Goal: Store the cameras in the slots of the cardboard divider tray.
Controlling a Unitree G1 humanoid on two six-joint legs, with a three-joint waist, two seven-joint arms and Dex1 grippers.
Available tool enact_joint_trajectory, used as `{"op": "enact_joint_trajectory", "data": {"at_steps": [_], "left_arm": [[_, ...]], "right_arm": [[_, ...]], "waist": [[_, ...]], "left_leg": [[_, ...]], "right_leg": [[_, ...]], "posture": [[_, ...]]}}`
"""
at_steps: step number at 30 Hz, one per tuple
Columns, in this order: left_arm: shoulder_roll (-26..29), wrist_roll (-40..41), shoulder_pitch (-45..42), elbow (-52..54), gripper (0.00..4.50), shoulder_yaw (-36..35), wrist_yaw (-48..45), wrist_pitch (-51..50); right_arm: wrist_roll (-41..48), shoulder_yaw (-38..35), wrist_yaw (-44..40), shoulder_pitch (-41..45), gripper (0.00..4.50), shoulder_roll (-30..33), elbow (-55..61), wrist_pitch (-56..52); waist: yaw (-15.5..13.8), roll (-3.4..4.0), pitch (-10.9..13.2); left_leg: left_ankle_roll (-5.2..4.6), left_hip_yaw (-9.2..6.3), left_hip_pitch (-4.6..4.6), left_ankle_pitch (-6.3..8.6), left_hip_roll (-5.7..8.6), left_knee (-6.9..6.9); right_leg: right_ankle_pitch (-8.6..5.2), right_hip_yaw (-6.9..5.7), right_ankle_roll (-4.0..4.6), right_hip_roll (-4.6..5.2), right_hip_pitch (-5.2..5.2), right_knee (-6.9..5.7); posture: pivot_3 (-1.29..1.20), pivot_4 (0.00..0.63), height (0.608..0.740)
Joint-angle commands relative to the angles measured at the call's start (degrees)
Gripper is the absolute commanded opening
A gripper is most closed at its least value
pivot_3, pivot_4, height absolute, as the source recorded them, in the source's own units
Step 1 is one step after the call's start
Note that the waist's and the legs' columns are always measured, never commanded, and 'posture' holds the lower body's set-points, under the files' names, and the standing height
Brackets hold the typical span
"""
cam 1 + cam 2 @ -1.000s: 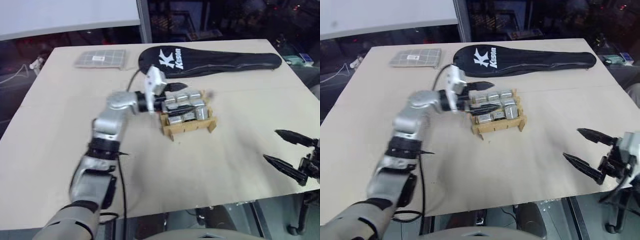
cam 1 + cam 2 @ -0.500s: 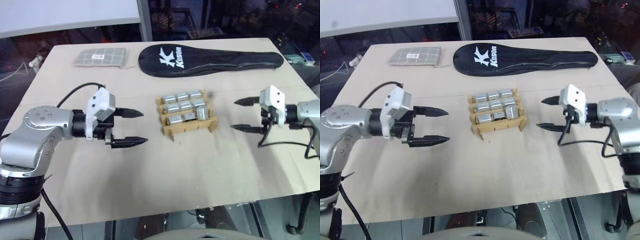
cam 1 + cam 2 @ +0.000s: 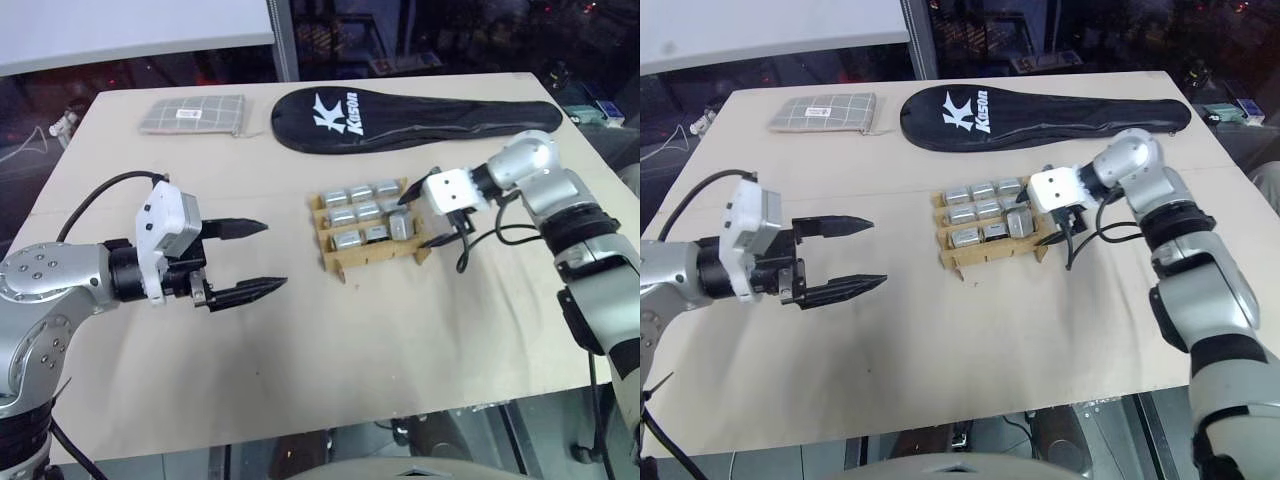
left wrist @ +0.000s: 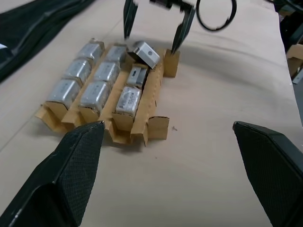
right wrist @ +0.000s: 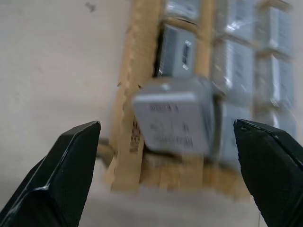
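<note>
The cardboard divider tray (image 3: 370,232) is sitting in the middle of the tabletop (image 3: 400,340), holding the cameras (image 3: 357,212). 1 camera (image 4: 146,53) is sticking up crooked. The right gripper (image 3: 424,215) is hanging just beside it, fingers apart. The left gripper (image 3: 252,258) is waiting well away from the tray, fingers apart.

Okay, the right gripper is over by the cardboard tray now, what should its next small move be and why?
Probably lower the open right gripper a little over the tilted camera at the corner of the cardboard divider tray and press or grip it to seat it. That camera sticks up crooked out of its slot while the other cameras lie flat, and the gripper's fingers already straddle it.
</note>
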State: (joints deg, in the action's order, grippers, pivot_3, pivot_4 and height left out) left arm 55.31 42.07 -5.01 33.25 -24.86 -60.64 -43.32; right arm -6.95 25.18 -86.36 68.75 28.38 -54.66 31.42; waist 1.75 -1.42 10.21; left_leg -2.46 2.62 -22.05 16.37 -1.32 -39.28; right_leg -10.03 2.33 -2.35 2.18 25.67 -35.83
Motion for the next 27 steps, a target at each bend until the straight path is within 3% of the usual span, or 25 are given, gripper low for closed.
{"op": "enact_joint_trajectory", "data": {"at_steps": [1,15,16,20,21,27], "left_arm": [[0.20,2.22,1.71,3.32,4.49,-3.72,1.93,-0.21],[0.66,4.32,4.59,5.29,4.49,-4.97,5.43,0.57],[0.64,4.29,4.70,5.36,4.50,-4.94,5.49,0.66],[0.58,4.35,5.08,5.51,4.50,-4.78,5.73,1.02],[0.55,4.39,5.05,5.53,4.50,-4.61,5.82,1.06],[0.58,4.21,4.05,4.62,4.50,-3.07,5.74,1.57]], "right_arm": [[-4.80,1.43,2.51,5.11,4.50,-1.34,-5.50,7.20],[-14.60,4.32,7.81,11.36,4.50,-5.48,-15.43,13.20],[-14.80,4.26,7.72,11.52,3.93,-5.71,-15.65,13.33],[-14.87,3.72,7.07,11.80,2.40,-6.12,-16.06,13.75],[-14.80,3.59,6.96,11.86,2.18,-6.08,-16.10,13.81],[-12.72,1.76,4.57,12.07,2.09,-5.79,-15.71,12.13]], "waist": [[0.23,0.01,0.01],[0.74,0.03,0.02],[0.75,0.03,0.01],[1.61,0.02,0.00],[1.82,0.03,0.01],[2.03,0.05,0.02]], "left_leg": [[0.05,0.00,0.01,-0.03,0.00,0.00],[0.19,-0.08,0.17,-0.11,0.03,0.04],[0.19,-0.08,0.17,-0.11,0.03,0.04],[0.13,-0.04,0.31,-0.07,0.01,0.04],[0.12,-0.05,0.31,-0.07,0.01,0.03],[0.14,-0.14,0.29,-0.08,0.01,0.06]], "right_leg": [[0.00,0.00,0.00,0.01,0.00,0.00],[0.05,0.02,0.10,-0.01,-0.04,-0.14],[0.06,0.02,0.10,-0.02,-0.04,-0.14],[0.08,0.12,0.13,-0.04,-0.12,-0.16],[0.09,0.12,0.14,-0.05,-0.11,-0.16],[0.09,0.08,0.16,-0.08,-0.03,-0.33]], "posture": [[0.00,0.150,0.740],[0.00,0.150,0.740],[0.00,0.150,0.740],[0.00,0.150,0.740],[0.00,0.150,0.740],[0.00,0.150,0.740]]}}
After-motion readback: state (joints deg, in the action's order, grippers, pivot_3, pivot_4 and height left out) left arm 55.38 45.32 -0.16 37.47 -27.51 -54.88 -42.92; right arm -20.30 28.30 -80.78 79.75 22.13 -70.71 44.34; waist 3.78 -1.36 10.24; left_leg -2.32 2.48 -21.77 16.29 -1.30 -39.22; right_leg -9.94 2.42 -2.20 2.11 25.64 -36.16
